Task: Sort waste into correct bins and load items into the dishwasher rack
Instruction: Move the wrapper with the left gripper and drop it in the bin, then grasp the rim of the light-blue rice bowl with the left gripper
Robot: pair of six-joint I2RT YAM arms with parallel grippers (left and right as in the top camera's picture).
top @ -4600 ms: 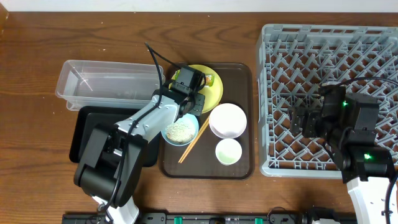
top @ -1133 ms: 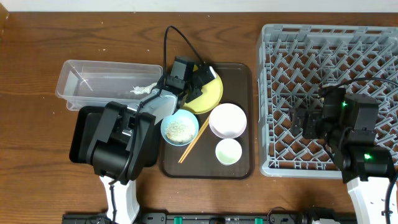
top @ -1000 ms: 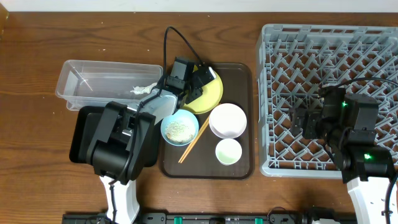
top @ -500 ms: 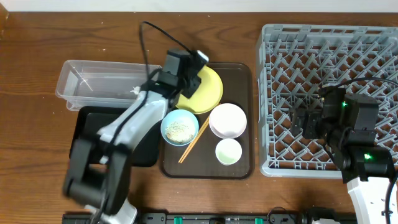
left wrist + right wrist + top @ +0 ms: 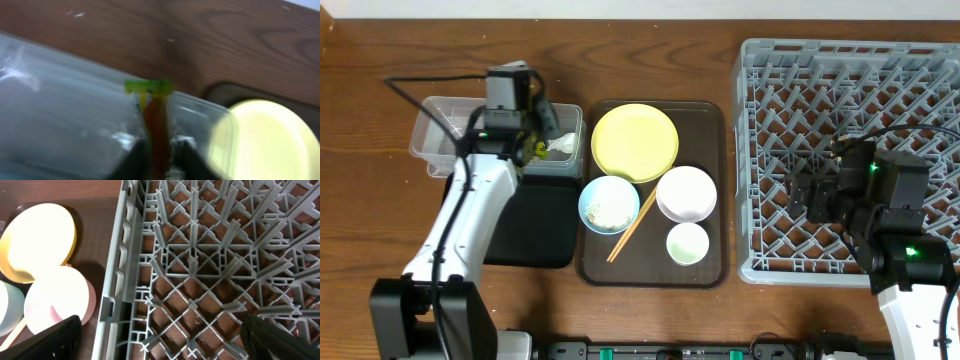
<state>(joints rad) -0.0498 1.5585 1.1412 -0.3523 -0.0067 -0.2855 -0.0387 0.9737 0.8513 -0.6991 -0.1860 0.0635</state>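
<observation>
My left gripper (image 5: 533, 140) hangs over the right end of the clear tub (image 5: 450, 125), opening on the green-yellow snack wrapper (image 5: 150, 87), which stands up between the fingers (image 5: 187, 150). A crumpled white tissue (image 5: 560, 148) lies in the tub. The yellow-green plate (image 5: 634, 142) is bare. The light-blue bowl (image 5: 609, 204) holds rice crumbs, with the chopsticks (image 5: 632, 226) beside it. The white bowl (image 5: 686, 193) and small cup (image 5: 687, 243) stand to the right. My right gripper (image 5: 170, 340) is open and empty over the grey rack (image 5: 850, 80).
The dishes stand on a dark-brown serving tray (image 5: 715, 120). The glossy black tray (image 5: 535, 225) lies just in front of the tub, under my left arm. The rack's near-left wall (image 5: 117, 295) is next to the white bowl.
My left arm has swung left from above the plate to above the tub, carrying the wrapper. The plate is now uncovered. The right arm has not moved.
</observation>
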